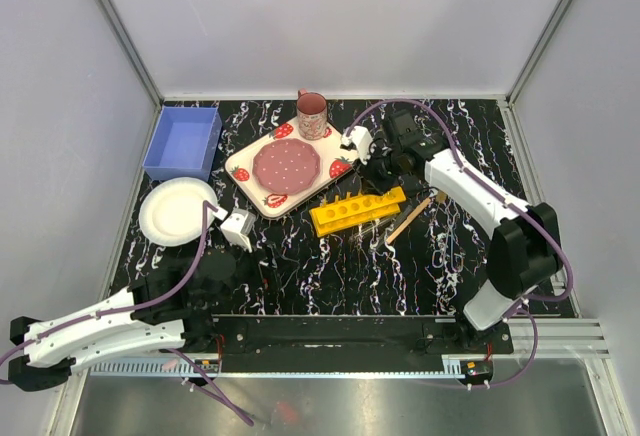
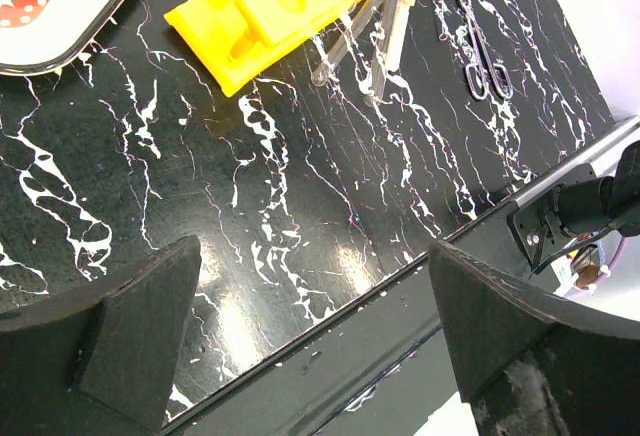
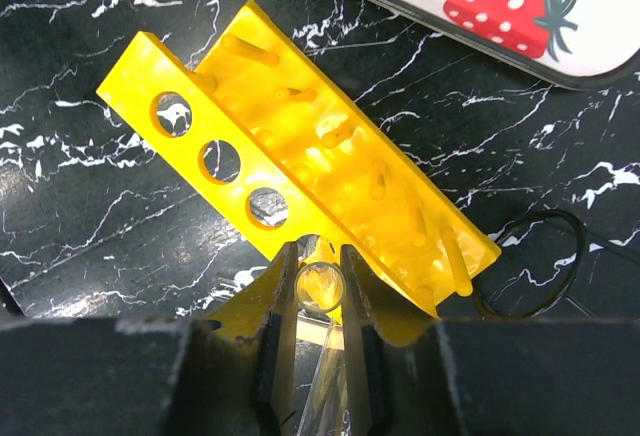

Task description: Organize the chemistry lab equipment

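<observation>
The yellow test-tube rack point(image 1: 357, 210) point(image 3: 300, 146) lies in the middle of the black marbled table. My right gripper point(image 1: 376, 178) point(image 3: 320, 256) hangs over its right part, shut on a thin clear tube point(image 3: 320, 286) held upright. The tube's end sits at a hole in the rack's row. More clear tubes point(image 2: 345, 41), a wooden-handled brush point(image 1: 410, 218) point(image 2: 400, 16) and slim dark metal tools point(image 2: 480, 36) lie just right of the rack. My left gripper point(image 1: 236, 256) point(image 2: 315, 248) is wide open and empty, over the table's front edge, left of the rack.
A strawberry-patterned plate point(image 1: 290, 164) and a pink mug point(image 1: 311, 114) stand behind the rack. A blue bin point(image 1: 183, 142) and a white paper plate point(image 1: 177, 210) are at the left. A dark ring handle point(image 3: 540, 266) lies beside the rack's end.
</observation>
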